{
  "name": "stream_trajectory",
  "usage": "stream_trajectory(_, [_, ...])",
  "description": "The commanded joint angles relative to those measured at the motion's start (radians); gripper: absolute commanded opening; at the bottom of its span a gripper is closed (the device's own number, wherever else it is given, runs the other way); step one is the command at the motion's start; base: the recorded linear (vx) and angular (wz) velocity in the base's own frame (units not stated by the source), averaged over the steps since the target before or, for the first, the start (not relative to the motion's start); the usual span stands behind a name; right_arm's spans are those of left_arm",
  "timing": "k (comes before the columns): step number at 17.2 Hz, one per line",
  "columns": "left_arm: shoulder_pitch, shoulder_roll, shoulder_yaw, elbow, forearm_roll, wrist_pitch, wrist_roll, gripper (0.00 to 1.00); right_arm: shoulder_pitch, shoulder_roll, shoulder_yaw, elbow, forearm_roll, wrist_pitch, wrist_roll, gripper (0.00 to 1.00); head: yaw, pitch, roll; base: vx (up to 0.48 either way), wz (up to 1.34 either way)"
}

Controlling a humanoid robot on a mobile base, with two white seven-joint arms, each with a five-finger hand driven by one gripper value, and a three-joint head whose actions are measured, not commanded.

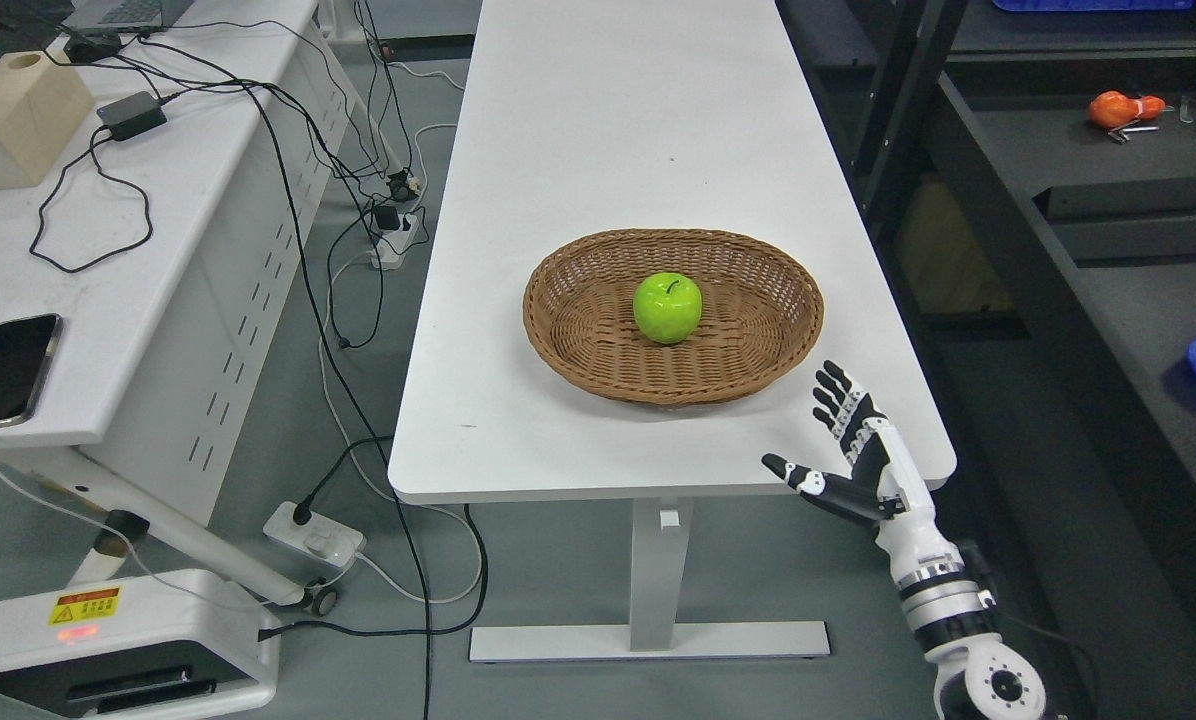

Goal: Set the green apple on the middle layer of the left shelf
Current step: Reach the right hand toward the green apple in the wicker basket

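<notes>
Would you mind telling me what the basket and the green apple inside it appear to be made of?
The basket looks like woven wicker or rattan: brown, matte, with an open weave visible along its rim and wall. The green apple has a smooth, glossy, evenly coloured skin with a sharp highlight; possibly plastic, though real fruit cannot be ruled out.

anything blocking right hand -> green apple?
Only the basket's near rim. The green apple sits alone in the wicker basket, nothing over or beside it. The right hand is open at the table's near right corner, apart from the basket.
</notes>
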Motion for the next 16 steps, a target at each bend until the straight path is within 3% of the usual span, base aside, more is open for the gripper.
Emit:
stream_trajectory(1, [-0.012,0.018,0.0,0.0,0.0,0.0,0.001,1.0,0.002,-0.023,-0.002,0.0,-0.002,0.0,0.005,1.0,0.0,0.0,0.0,0.0,0.0])
stream_trajectory(5, [-0.012,0.018,0.0,0.0,0.0,0.0,0.001,1.0,-0.002,-0.023,-0.04,0.0,-0.005,-0.013,0.014,1.0,0.0,0.0,0.0,0.0,0.0])
stream_trajectory(7, [-0.012,0.018,0.0,0.0,0.0,0.0,0.001,1.0,-0.012,-0.029,-0.051,-0.002,-0.005,-0.1,0.016,1.0,0.0,0.0,0.0,0.0,0.0])
stream_trajectory(11, [-0.012,0.018,0.0,0.0,0.0,0.0,0.001,1.0,-0.103,-0.285,-0.003,-0.002,0.07,-0.256,0.072,1.0,0.0,0.0,0.0,0.0,0.0])
stream_trajectory(13, [-0.012,0.018,0.0,0.0,0.0,0.0,0.001,1.0,-0.199,-0.44,0.066,0.0,0.173,-0.272,0.12,1.0,0.0,0.0,0.0,0.0,0.0])
stream_trajectory(16, [-0.012,0.018,0.0,0.0,0.0,0.0,0.001,1.0,-0.32,-0.503,0.164,0.0,0.267,-0.214,0.129,1.0,0.0,0.0,0.0,0.001,0.01])
